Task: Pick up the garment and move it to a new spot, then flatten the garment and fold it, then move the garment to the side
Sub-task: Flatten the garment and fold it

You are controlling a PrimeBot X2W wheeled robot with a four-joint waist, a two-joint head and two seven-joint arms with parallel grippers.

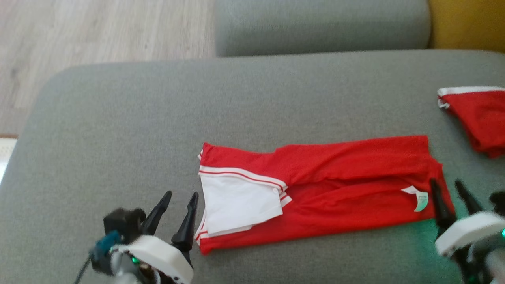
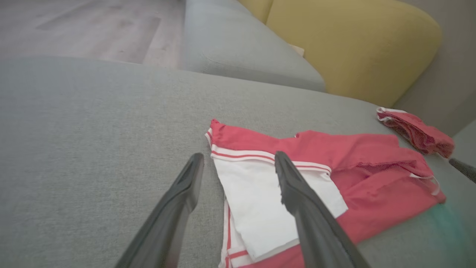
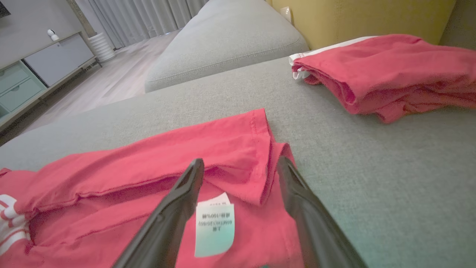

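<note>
The garment [image 1: 335, 185], red with a white collar panel and white stripes, lies folded into a long band on the grey sofa seat [image 1: 118, 130]. My left gripper [image 1: 181, 194] is open just off its collar end, fingers apart and holding nothing. In the left wrist view the left gripper [image 2: 238, 156] straddles the collar edge of the garment [image 2: 353, 175]. My right gripper [image 1: 446, 182] is open over the hem end, beside a white care label [image 1: 420, 201]. In the right wrist view the right gripper [image 3: 240, 160] stands above the garment [image 3: 148, 160], the label [image 3: 215, 227] between its fingers.
A second folded red garment [image 1: 479, 118] lies at the seat's right edge. Behind the seat are a grey cushion [image 1: 315, 23] and a yellow cushion [image 1: 465, 23]. Wooden floor [image 1: 79, 35] lies beyond the rounded left corner. A low cabinet [image 3: 37, 67] stands far off.
</note>
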